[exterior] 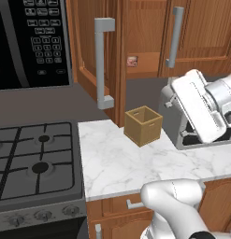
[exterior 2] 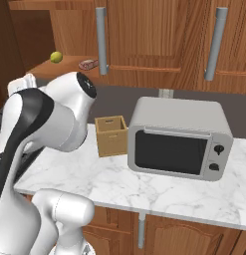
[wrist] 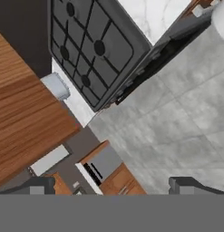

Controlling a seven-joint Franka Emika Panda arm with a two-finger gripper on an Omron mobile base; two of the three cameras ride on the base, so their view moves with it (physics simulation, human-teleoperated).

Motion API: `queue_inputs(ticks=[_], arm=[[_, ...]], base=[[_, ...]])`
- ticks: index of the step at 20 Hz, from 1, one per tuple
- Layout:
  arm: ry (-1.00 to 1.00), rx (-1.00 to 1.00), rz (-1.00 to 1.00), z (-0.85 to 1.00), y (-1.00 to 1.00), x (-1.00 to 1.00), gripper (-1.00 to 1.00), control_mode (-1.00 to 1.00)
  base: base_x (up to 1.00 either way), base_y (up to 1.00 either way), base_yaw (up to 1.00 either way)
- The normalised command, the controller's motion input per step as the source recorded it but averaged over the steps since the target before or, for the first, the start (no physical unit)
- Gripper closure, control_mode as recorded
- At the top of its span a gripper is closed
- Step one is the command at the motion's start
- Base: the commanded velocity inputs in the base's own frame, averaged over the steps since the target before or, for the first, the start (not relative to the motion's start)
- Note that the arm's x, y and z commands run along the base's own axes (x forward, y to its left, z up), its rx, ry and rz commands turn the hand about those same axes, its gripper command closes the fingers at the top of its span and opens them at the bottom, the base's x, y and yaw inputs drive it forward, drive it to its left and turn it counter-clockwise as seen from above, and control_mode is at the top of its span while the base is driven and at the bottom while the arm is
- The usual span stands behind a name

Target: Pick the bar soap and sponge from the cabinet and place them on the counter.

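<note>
Because the cabinet (exterior: pixel 135 32) door stands open, the bar soap (exterior 2: pixel 88 64) lies exposed on its shelf (beside a round fruit (exterior 2: pixel 56 57)). The gripper (wrist: pixel 113 186), spread wide and empty, faces the stovetop (wrist: pixel 93 50), well away.

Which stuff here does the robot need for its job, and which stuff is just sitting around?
Needed: bar soap on the cabinet shelf; counter; gripper.

Just sitting around: yellow-green fruit, wooden box, microwave, stovetop.
</note>
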Motion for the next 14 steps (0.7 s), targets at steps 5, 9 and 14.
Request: queue_inputs(ticks=[5,9,14], arm=[[0.10,-0.01,0.12,0.30,0.40,0.35,-1.00,-1.00],[0.09,0.07,0.09,0.32,0.32,0.34,-1.00,-1.00],[0.09,0.12,0.04,-0.02,0.33,0.20,-1.00,-1.00]], base=[[0.00,0.00,0.00],[0.00,0.00,0.00],[0.00,0.00,0.00]])
